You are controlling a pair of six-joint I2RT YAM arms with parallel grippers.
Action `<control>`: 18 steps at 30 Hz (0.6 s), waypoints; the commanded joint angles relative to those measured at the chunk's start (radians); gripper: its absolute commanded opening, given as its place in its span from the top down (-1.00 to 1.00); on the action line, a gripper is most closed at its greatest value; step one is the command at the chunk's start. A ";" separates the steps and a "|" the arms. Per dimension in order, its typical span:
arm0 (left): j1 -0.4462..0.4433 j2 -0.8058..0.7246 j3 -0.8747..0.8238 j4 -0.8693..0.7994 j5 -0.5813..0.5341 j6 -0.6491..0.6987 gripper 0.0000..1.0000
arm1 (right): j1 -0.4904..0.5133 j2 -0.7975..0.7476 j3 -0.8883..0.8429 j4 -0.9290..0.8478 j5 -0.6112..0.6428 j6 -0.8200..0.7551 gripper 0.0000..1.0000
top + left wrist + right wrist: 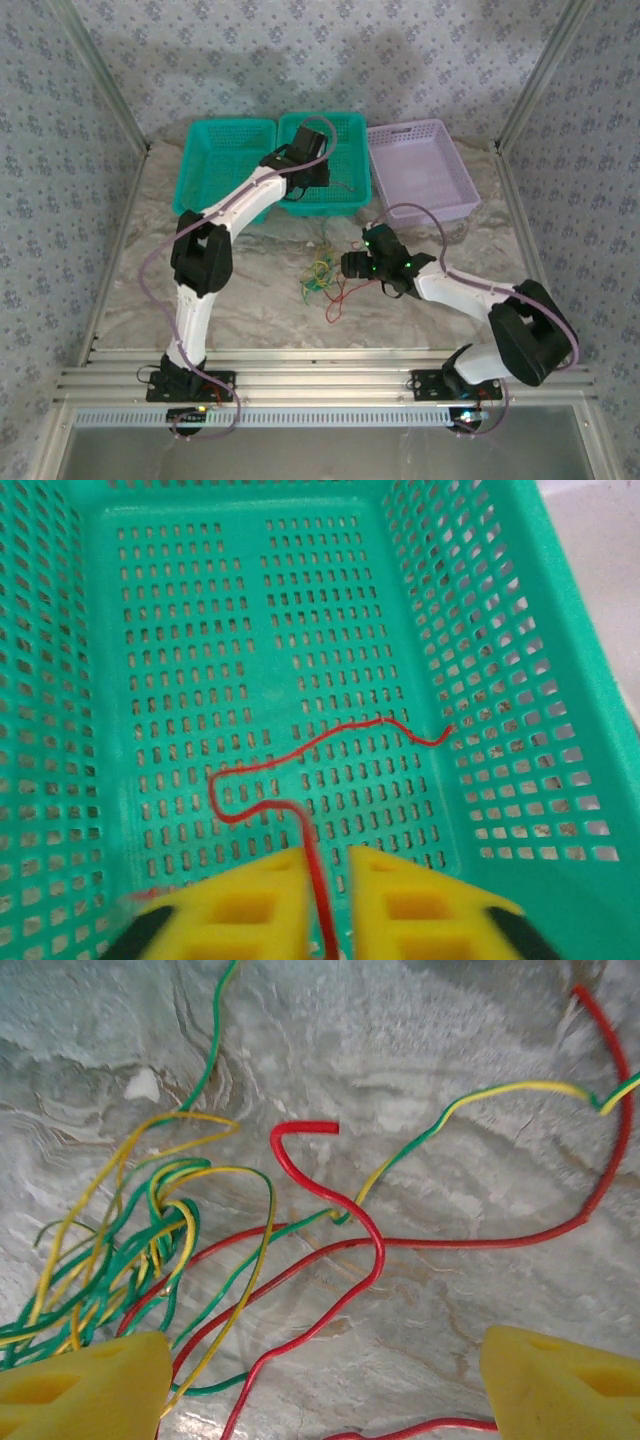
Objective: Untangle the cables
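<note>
**Cables** [322, 278]: a loose bunch of red, green and yellow wires lying on the marble table [250, 290], near the front of the baskets and just beside the right gripper [350, 265].

**Right gripper:** fingers [80, 1385] wide apart, hovering over the bunch and gripping nothing.

**Left gripper** [326, 880]: inside the middle green basket [362, 165], fingers a narrow gap apart. One red wire [330, 730] passes between them and curls across the basket floor.

**Lilac basket** [420, 165]: stands furthest right.
</note>
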 commanded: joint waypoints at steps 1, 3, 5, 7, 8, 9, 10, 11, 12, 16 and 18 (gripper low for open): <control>-0.003 0.024 0.037 -0.036 0.023 -0.013 0.39 | -0.004 0.032 0.036 0.035 -0.018 0.019 -0.62; -0.003 0.026 0.034 -0.035 0.025 -0.013 0.18 | -0.005 0.049 0.037 0.045 -0.018 0.022 -0.61; -0.006 0.026 0.038 -0.032 0.035 -0.009 -0.02 | -0.005 0.067 0.041 0.051 -0.015 0.020 -0.57; -0.007 0.022 0.052 -0.043 0.047 -0.004 -0.13 | -0.004 0.091 0.046 0.058 -0.013 0.021 -0.54; -0.012 0.017 0.059 -0.046 0.048 0.000 -0.21 | -0.004 0.098 0.048 0.058 -0.006 0.020 -0.52; -0.017 0.008 0.066 -0.047 0.049 0.008 -0.30 | -0.005 0.106 0.051 0.060 0.003 0.020 -0.48; -0.020 -0.002 0.069 -0.047 0.050 0.015 -0.37 | -0.004 0.113 0.052 0.063 0.011 0.018 -0.45; -0.025 -0.013 0.072 -0.046 0.051 0.024 -0.43 | -0.005 0.119 0.053 0.063 0.016 0.017 -0.44; -0.031 -0.030 0.075 -0.047 0.053 0.035 -0.51 | -0.006 0.129 0.056 0.066 0.021 0.018 -0.43; -0.053 -0.105 0.052 -0.049 0.060 0.048 -0.64 | -0.008 0.153 0.062 0.074 0.028 0.026 -0.33; -0.062 -0.171 0.000 -0.027 0.070 0.042 -0.67 | -0.008 0.159 0.064 0.080 0.044 0.033 -0.24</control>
